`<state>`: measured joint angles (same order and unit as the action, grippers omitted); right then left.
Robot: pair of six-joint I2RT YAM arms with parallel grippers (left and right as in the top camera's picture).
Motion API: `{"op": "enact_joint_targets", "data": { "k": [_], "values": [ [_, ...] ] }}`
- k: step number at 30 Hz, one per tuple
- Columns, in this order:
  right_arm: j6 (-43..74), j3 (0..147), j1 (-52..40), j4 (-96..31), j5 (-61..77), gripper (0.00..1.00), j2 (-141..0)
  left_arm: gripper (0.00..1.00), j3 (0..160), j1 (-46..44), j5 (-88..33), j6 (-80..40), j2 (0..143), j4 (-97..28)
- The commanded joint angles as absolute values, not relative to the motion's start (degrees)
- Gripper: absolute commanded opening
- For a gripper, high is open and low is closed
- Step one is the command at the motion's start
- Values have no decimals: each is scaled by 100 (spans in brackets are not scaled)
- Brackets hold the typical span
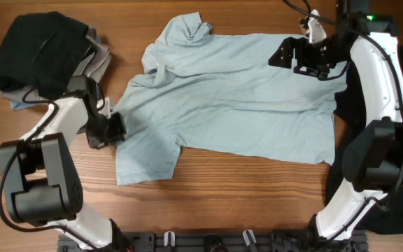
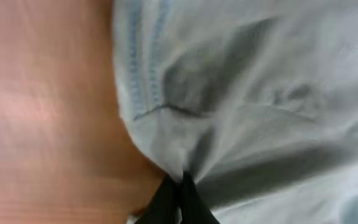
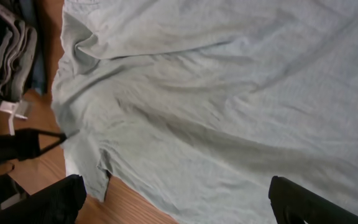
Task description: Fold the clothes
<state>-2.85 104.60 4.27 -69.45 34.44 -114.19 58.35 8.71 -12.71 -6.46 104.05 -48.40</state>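
Closest to us, our left gripper (image 1: 112, 130) is pinched tight on the edge of the pale blue T-shirt (image 1: 236, 98), right by the near sleeve (image 1: 145, 157). The T-shirt lies spread out but rumpled on the table (image 1: 222, 192), with its far sleeve bunched up. Farther back, our right gripper (image 1: 292, 56) hangs over the T-shirt with its fingers wide apart, holding nothing. In the far corner sits a pile of dark and grey clothes (image 1: 40, 52). We think nearly all the folding is left to do.

Brown wooden table (image 1: 243, 189), visible grain, even light
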Motion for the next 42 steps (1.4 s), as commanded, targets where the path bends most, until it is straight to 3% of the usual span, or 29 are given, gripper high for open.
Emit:
{"op": "enact_joint_targets", "data": {
  "k": [1,4,12,13,15,18,23,24,25,27,28,32,34,37,42],
  "values": [
    [-239,10468,434,-6954,3409,99,-11271,4,5760,1219,-582,-1197,10294,-5548],
    [-244,10466,434,-6958,3409,100,-11271,4,5767,1697,143,-1745,9810,-6084],
    [-259,10466,434,-6993,3275,100,-11271,4,5765,2630,178,-1850,8722,-6458],
    [-261,10466,434,-6995,3218,99,-11271,7,5767,2611,143,-1848,8680,-6471],
    [-257,10468,434,-6991,3183,99,-11271,45,5767,2554,-3,-1835,8650,-6458],
    [-242,10468,434,-6923,3168,100,-11271,60,5841,2351,-626,-1162,8646,-6449],
    [338,10466,449,-6740,2652,99,-11271,54,6591,1841,-1026,-744,8646,-6342],
    [600,10457,451,-6667,2305,99,-11273,44,6731,1726,-1262,-552,8646,-6230],
    [954,10403,451,-6556,1699,96,-11273,18,6805,1494,-1715,-327,8646,-5841],
    [1144,10311,451,-6475,1439,88,-11277,7,6805,1151,-1994,-38,8694,-5277],
    [1135,10267,451,-6420,1461,76,-11292,5,6803,958,-1990,119,8724,-5006],
    [1125,10173,449,-6274,1638,47,-11306,4,6799,287,-1984,432,9006,-3879],
    [1059,10173,449,-6274,1699,45,-11306,4,6799,32,-1887,429,9301,-3262],
    [1052,10173,438,-6305,1772,44,-11306,13,6799,-91,-1732,421,9861,-2379],
    [1052,10173,434,-6305,1826,44,-11306,9,6799,-91,-1922,-54,10901,-1317]
  ]
}}
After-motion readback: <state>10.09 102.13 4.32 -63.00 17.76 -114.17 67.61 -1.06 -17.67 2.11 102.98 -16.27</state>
